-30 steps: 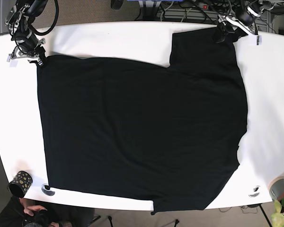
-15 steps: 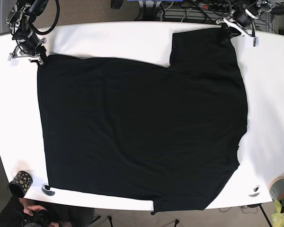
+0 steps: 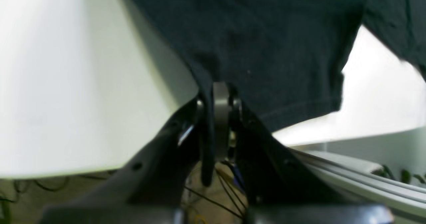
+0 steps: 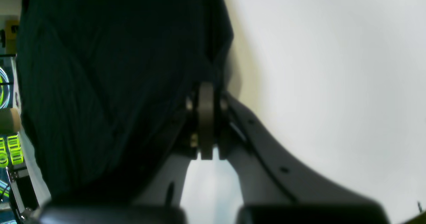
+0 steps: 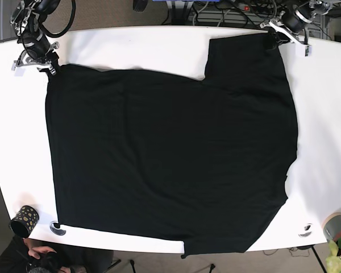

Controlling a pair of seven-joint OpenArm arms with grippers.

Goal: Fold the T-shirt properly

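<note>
Two corners of the black T-shirt [image 5: 170,148] are pinched in my grippers at the far edge of the white table [image 5: 329,114], while the rest of the cloth lies spread flat across it. From the left wrist view, the left gripper [image 3: 218,99] has its jaws closed on the cloth at the sleeve corner; from the right wrist view, the right gripper [image 4: 204,94] is likewise clamped on a bunched bit of the hem corner. I judge this to be the very start of the first fold: both far corners are secured, nothing is doubled over yet. Next I would lift both corners together, evenly, and carry them toward the near edge, keeping the cloth taut between the arms so the fold line falls straight.
</note>
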